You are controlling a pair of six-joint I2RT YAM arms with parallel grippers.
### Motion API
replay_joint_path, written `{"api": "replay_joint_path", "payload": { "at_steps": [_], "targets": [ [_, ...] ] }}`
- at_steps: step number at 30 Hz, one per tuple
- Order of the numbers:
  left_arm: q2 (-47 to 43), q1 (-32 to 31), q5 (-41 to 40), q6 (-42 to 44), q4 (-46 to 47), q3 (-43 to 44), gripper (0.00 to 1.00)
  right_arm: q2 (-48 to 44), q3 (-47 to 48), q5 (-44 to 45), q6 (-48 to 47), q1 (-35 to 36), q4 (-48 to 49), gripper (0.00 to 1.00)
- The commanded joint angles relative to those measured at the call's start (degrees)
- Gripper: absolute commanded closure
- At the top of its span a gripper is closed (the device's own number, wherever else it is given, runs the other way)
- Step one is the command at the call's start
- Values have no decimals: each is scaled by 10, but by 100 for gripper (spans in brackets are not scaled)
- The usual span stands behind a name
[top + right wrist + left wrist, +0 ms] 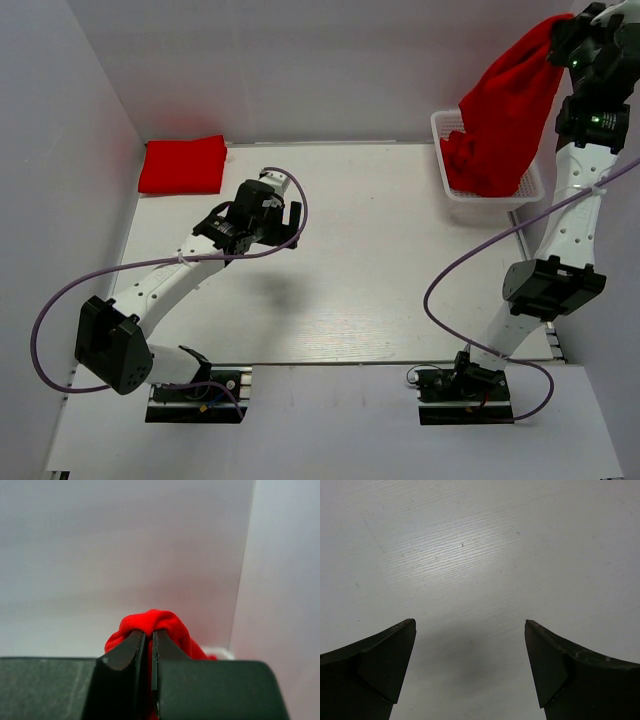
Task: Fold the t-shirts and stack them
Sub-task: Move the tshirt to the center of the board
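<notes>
White tabletop [380, 290] lies beneath the wide, empty left gripper [470, 625]. Right gripper [149, 639] pinches a limp, light bright red cloth t-shirt [505, 110] hanging into the white plastic mesh basket [441, 130] (shoulders would likely give better hold); a folded red t-shirt [183, 165] lies far-left.

Left gripper [470, 625] agape; right gripper [149, 633] clenched

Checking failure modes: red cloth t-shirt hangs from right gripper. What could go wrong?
1. Lower end of the hanging red t-shirt lies in the white plastic mesh basket; pulling sideways may drag or tip it.
2. The right gripper pinches only a small bunch of cloth; it could slip.
</notes>
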Motion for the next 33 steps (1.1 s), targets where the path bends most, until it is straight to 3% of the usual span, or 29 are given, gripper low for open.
{"api": "replay_joint_path", "payload": {
  "at_steps": [1,8,12,19,29,33],
  "targets": [
    [-26,3,1,-1,11,0,0,-48,41,-15,19,2,139,100],
    [-26,3,6,-6,16,-5,0,-51,60,-21,27,2,196,100],
    [-31,3,11,-11,16,-5,0,-50,74,-71,61,4,196,100],
    [-37,3,11,-24,-2,6,0,-58,67,-267,122,43,177,100],
    [-95,3,-19,-68,-47,-5,0,-144,-122,-322,17,217,112,100],
    [-134,3,-46,-95,-84,-17,0,-149,-236,-296,-16,283,101,100]
  ]
}}
